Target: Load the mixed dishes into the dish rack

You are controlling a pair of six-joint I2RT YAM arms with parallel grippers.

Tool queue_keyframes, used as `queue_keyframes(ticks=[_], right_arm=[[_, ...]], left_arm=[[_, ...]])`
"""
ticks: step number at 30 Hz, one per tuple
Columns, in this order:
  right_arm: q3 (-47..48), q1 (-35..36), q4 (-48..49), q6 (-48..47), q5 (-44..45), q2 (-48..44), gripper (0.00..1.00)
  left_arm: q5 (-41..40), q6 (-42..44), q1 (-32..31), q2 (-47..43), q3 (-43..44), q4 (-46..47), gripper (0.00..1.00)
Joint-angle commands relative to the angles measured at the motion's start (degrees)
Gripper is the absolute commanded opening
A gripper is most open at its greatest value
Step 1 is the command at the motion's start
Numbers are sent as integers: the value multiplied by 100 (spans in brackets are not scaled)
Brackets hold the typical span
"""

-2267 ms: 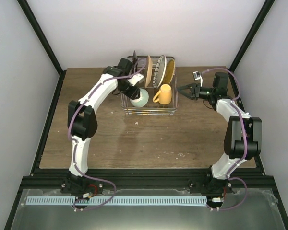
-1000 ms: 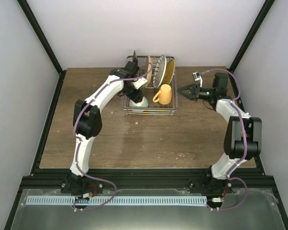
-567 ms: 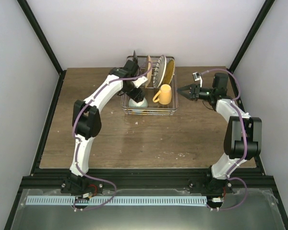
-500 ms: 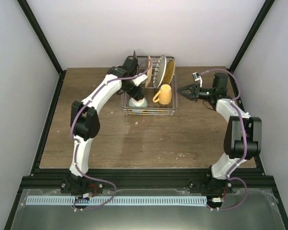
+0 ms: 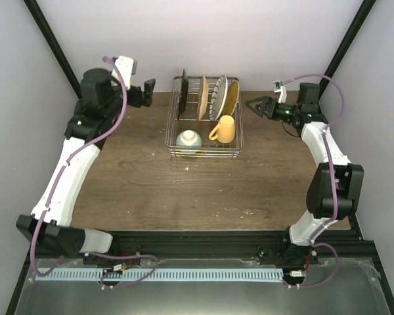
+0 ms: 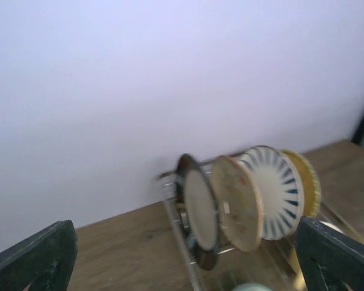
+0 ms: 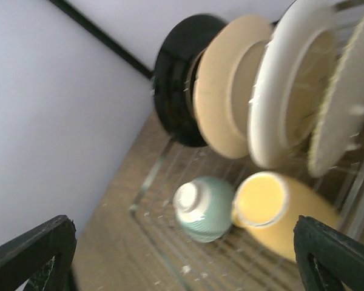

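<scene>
From the top camera, the dish rack sits at the upper centre of the table, close to the back wall. Four plates stand on edge in its rear half, left to right: the dark-rimmed plate, the tan plate, the striped plate and the woven plate. In the front half the mint-green bowl lies left of the yellow mug, whose handle points toward the bowl. The left gripper hangs at the upper left, well apart from the rack. The right gripper hovers just right of the rack.

The left wrist view is blurred. Its fingers sit in the two bottom corners, spread wide and empty, with the four plates right of centre beyond them.

The right wrist view is also blurred. Its fingers fill the bottom corners, likewise spread wide with nothing held. The plates cross the top of the frame. Below them the bowl, foot ring toward the camera, lies just beside the mug at lower centre.
</scene>
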Motion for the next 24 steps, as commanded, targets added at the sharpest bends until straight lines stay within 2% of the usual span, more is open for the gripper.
queue_keyframes(ticks=[1,7,12,14,18,24], right_arm=[[327,-42,-707,-759,1735,-415,100],[-243,-56,-437,-1211,3584,-1001,100],[-1562,-64,848,-991,4456,-1727,100],[-1972,-84,1208,-885,4650,-1903,100],[-2374,-148,1442,-681,4927,-1931,100],[-2553,-170,1552,-827,5573,-1767,100]], left_arm=[[-814,-705,297,-404,-1241,1085,100],[-1293,-878,522,-1209,-3036,2227,100],[-1551,-1017,721,-1672,-4210,3187,100],[-1382,-1189,916,-1776,-4615,3457,100],[-914,-1705,1417,-1671,-4921,3374,100],[-878,-1469,1523,-1159,-4805,3057,100]])
